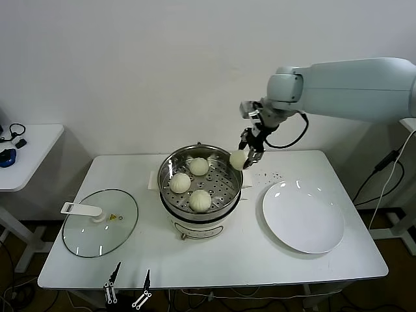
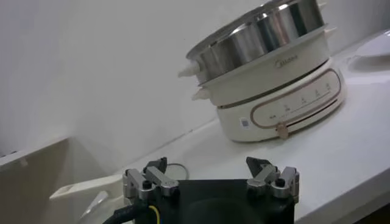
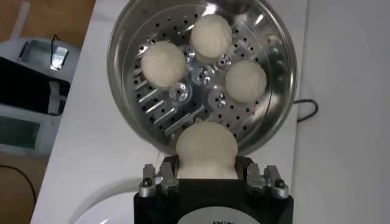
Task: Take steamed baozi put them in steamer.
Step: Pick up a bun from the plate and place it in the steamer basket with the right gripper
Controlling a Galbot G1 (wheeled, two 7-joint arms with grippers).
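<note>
Off-white dough shows between the fingers of our right claw [image 1: 246, 156]: we are carrying the last bun [image 3: 206, 149], pinched at its sides so the pleated top is not crushed. It hangs at the claw's tip, above the steamer's near rim, not yet over the holed floor.

Just ahead of the claw and below it sits the steamer [image 1: 229, 167], a shiny steel basket on its white cooker base [image 2: 286, 103]. Three buns [image 1: 199, 166] [image 1: 181, 182] [image 1: 200, 200] already lie there in a loose ring around the middle, apart from one another. That leaves a bare patch of floor on the side nearest our claw, which we judge to be the spot meant for this one; keeping them apart should let the steam pass.

Behind and below the claw lies the white plate [image 1: 303, 218], bare now, so we judge the job nearly done.

Far across the steamer from the claw, the glass lid [image 1: 99, 222] lies flat on the table [image 1: 338, 260], out of the way.

Our left claw [image 2: 210, 179] waits low at the table's front edge, fingers apart and holding nothing.
</note>
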